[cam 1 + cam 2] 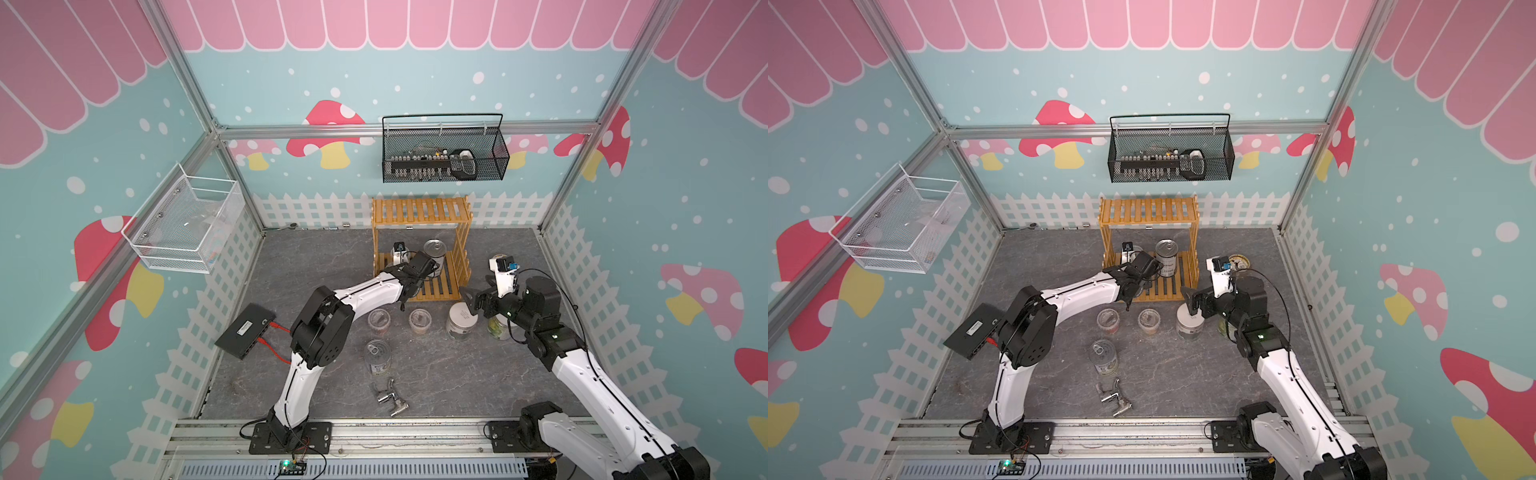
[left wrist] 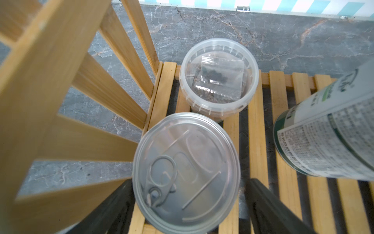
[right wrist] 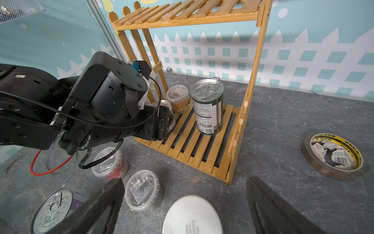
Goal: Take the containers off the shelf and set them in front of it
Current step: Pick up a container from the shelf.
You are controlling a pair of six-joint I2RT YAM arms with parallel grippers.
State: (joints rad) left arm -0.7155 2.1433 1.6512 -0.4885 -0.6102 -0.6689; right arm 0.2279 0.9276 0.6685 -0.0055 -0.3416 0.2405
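We are holding our left hand (image 2: 190, 181) inside the lower tier of the yellowish slatted wooden shelf (image 2: 257, 125). Its black fingers (image 2: 113, 208) are standing apart on either side of a round silver pull-tab tin (image 2: 186, 172), not clamping it. Just behind that tin, a clear plastic tub (image 2: 218, 79) with small bags inside is sitting. Beside them a paper-labelled metal tin (image 3: 208, 107) is standing upright. The left arm is leaning forward, forearm low and nearly level. Our right hand (image 3: 184, 181) is hovering with its fingers wide apart above a white-lidded jar (image 3: 192, 214), which is standing on the grey marbled worktop (image 3: 283, 125) in front of the shelf.
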